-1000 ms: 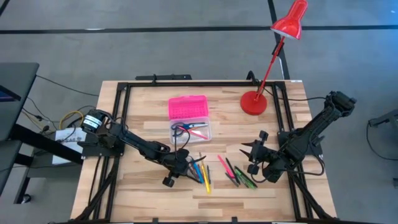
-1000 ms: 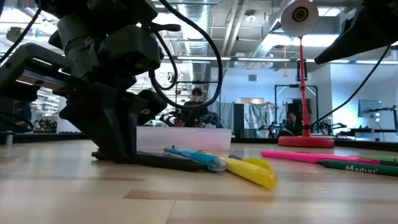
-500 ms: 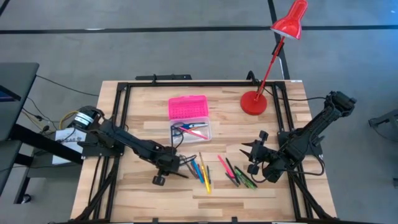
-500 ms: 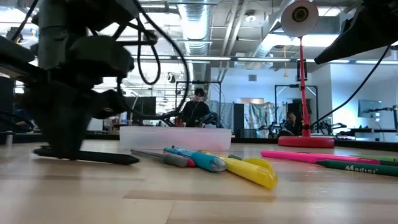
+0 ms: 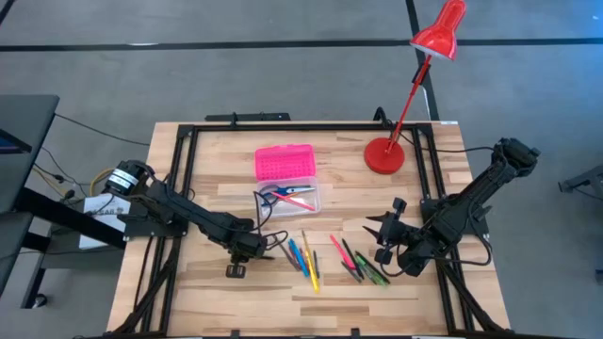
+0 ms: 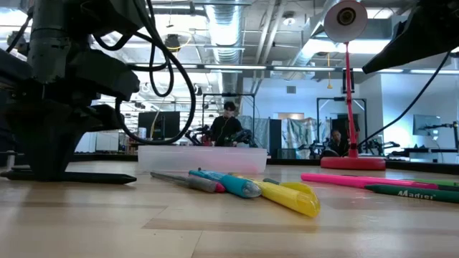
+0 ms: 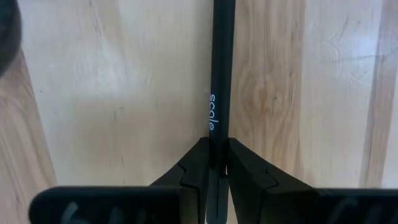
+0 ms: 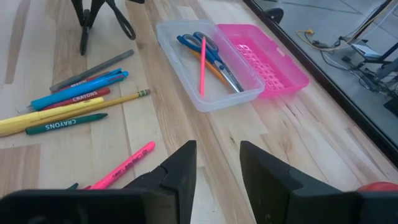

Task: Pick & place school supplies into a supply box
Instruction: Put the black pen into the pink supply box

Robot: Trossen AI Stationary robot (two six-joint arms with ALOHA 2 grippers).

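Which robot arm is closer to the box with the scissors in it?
The left. Its tool, pinching a black pen, sits just in front of the clear box. The right tool waits farther away, beyond the loose markers.

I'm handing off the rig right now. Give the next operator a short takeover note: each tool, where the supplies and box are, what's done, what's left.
Left tool: shut on a black pen, low over the table's left-centre, short of the box.
Right tool: open, holding nothing, waiting at the right side.
Supply box: clear base open at table centre, pink lid lying behind it.
Done: scissors, a pink pencil and an orange one already lie in the base.
Left: black pen still to go in; then the loose group of blue, yellow and red ones, and the pink and green markers near the right arm.
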